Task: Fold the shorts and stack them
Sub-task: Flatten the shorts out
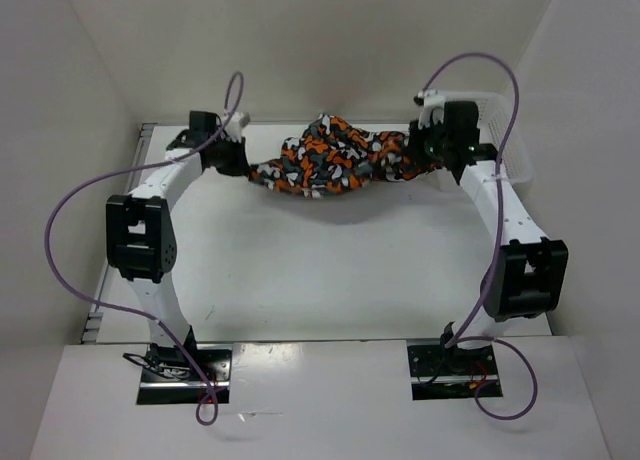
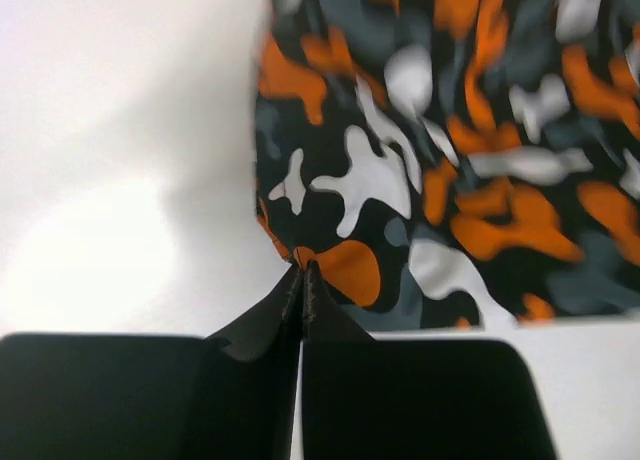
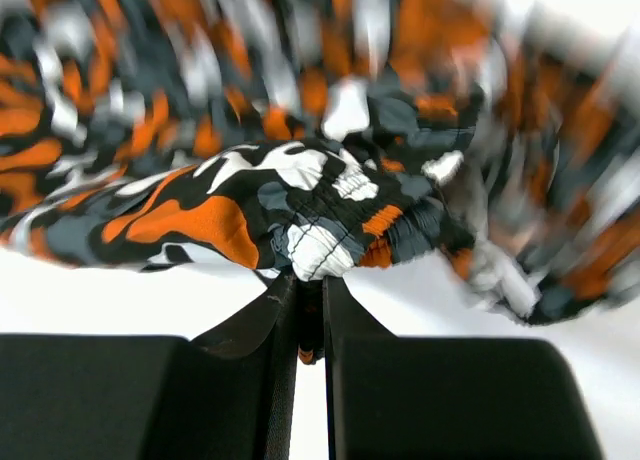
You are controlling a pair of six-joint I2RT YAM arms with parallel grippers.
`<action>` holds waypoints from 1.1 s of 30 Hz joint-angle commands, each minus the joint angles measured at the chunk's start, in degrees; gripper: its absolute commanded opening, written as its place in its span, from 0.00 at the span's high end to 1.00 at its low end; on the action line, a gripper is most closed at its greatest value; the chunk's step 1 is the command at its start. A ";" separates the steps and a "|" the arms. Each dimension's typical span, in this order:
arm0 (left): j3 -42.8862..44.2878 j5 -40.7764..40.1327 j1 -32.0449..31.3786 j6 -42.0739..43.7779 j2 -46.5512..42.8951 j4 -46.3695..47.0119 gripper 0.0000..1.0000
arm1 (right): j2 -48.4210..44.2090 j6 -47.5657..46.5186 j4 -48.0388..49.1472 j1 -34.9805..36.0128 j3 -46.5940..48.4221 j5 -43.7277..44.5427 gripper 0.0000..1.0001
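Observation:
The camouflage shorts (image 1: 330, 158), printed orange, white, grey-teal and black, hang stretched and sagging between my two grippers above the far part of the table. My left gripper (image 1: 240, 160) is shut on a corner of the shorts at their left end; in the left wrist view the jaws (image 2: 303, 270) pinch the fabric edge (image 2: 420, 180). My right gripper (image 1: 420, 148) is shut on the elastic waistband at the right end; in the right wrist view the jaws (image 3: 312, 278) clamp the bunched waistband (image 3: 320, 220).
A white mesh basket (image 1: 497, 120) stands at the far right behind the right arm. White walls close in the table (image 1: 330, 270) on the left, back and right. Purple cables loop from both arms.

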 commanded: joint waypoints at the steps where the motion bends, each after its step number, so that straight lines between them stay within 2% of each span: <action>1: 11.20 2.53 4.37 0.25 -7.44 -0.74 1.00 | -2.82 2.41 2.97 0.95 15.81 -2.04 1.00; 3: 16.29 2.53 6.83 0.25 -9.28 -0.74 1.00 | 0.08 3.46 4.12 0.95 23.05 -1.42 1.00; 4: 21.54 2.53 7.80 0.25 -9.81 -0.74 1.00 | 1.31 5.29 4.73 0.95 31.09 -0.46 1.00; 5: 24.03 2.53 8.77 0.25 -10.34 -0.74 1.00 | 4.45 6.18 4.74 0.95 35.26 0.07 1.00; 6: 26.40 2.53 10.86 0.25 -11.21 -0.74 1.00 | 6.14 6.89 4.74 0.95 43.30 0.07 1.00; 9: 33.09 4.01 15.62 0.25 -13.94 -0.74 1.00 | 11.33 8.65 4.74 1.48 55.46 -0.54 1.00; 11: 34.68 4.81 18.17 0.25 -16.66 -0.74 1.00 | 12.48 8.65 4.12 3.58 58.05 -1.06 1.00; 14: 35.30 4.81 21.60 0.25 -21.14 -2.92 1.00 | 11.70 10.23 4.12 5.34 56.84 -3.17 1.00; 19: 26.37 4.28 22.84 0.25 -27.99 -6.45 1.00 | 7.83 11.81 3.60 7.10 45.69 -9.41 1.00; 23: 24.49 3.05 23.98 0.25 -30.73 -6.45 1.00 | 4.84 12.95 3.60 7.10 38.92 -14.07 1.00; 28: 29.58 -0.19 25.91 0.25 -30.73 -6.45 1.00 | 0.37 11.29 1.75 10.00 36.27 -21.95 1.00; 33: 37.22 -6.34 25.91 0.25 -31.26 -6.45 1.00 | -4.12 18.30 3.15 10.01 35.04 -30.33 1.00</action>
